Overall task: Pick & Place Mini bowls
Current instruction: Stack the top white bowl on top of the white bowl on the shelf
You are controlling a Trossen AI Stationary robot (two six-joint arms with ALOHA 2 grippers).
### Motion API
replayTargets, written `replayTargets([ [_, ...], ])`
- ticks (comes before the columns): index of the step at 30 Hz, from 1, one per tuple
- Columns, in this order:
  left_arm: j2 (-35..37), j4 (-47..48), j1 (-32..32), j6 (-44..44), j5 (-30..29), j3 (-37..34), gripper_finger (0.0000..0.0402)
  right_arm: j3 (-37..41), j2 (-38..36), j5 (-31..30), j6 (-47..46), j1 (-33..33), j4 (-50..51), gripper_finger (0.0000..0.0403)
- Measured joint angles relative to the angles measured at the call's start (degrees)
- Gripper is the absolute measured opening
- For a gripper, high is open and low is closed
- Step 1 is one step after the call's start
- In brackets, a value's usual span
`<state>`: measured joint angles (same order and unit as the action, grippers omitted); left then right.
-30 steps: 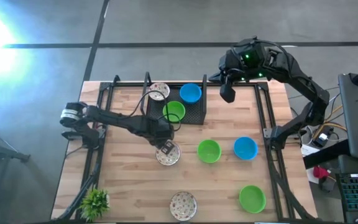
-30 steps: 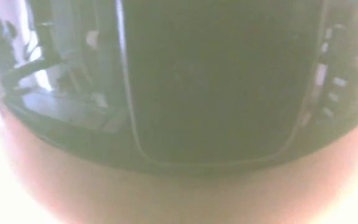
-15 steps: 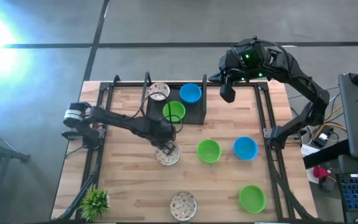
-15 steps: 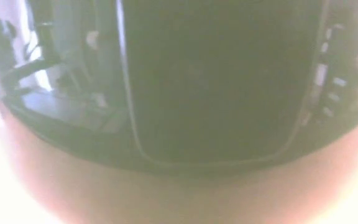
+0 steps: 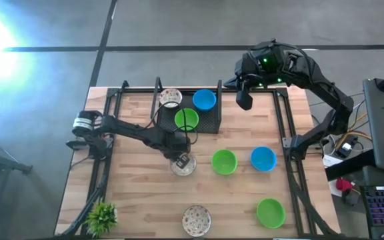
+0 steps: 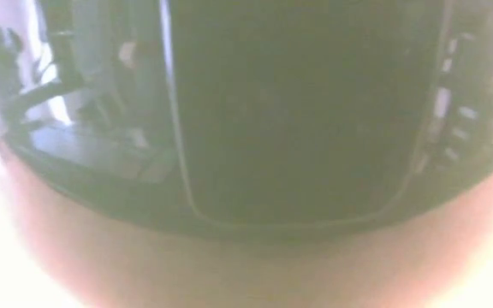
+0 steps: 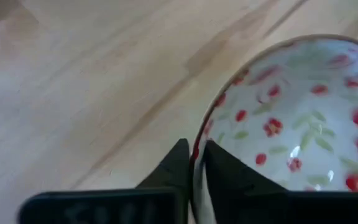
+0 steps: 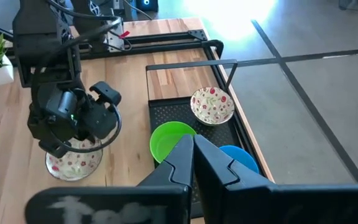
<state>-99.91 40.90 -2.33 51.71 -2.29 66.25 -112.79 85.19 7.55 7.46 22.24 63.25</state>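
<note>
Light wooden slatted bench (image 5: 139,193), carrying all items below.

Black wire-mesh tray (image 5: 209,120), at the bench's far edge, centre; landmark for this list. Holds three small round bowls: a white one with red flower speckles (image 5: 171,99) at its left corner, a plain green one (image 5: 187,119), a plain blue one (image 5: 204,100).

Left arm's hand (image 7: 193,163), just in front of the tray's left corner: fingers narrowed onto the rim of a white red-flowered bowl (image 5: 182,165), one finger inside the rim, one outside.

Right arm's hand (image 5: 243,99), just right of the tray, raised above the bench's far edge: fingers pressed together, holding nothing.

Loose bowls in front of the tray: green (image 5: 224,161), blue (image 5: 263,159); farther forward, white flowered (image 5: 197,219), green (image 5: 271,213).

Small spiky green potted plant (image 5: 101,216), well left of the tray, at the near corner.
</note>
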Motion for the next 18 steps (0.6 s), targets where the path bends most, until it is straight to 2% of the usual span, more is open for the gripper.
replayTargets([
  [2, 0.3, -0.4, 0.0, -0.1, 0.4, 0.1, 0.0011, 0.0, 0.0, 0.0, 0.0, 0.0, 0.0, 0.0008],
  [9, 1.7, 0.1, 0.3, -0.7, 0.6, 0.0, 0.0005, 0.0, 0.0, 0.0, 0.3, 0.0, 0.0, 0.0008],
  [18, 9.4, 3.9, 3.0, -1.1, 1.1, -0.2, 0.0002, 0.0, 0.0, 0.0, 1.4, 0.0, 0.0, 0.0008],
])
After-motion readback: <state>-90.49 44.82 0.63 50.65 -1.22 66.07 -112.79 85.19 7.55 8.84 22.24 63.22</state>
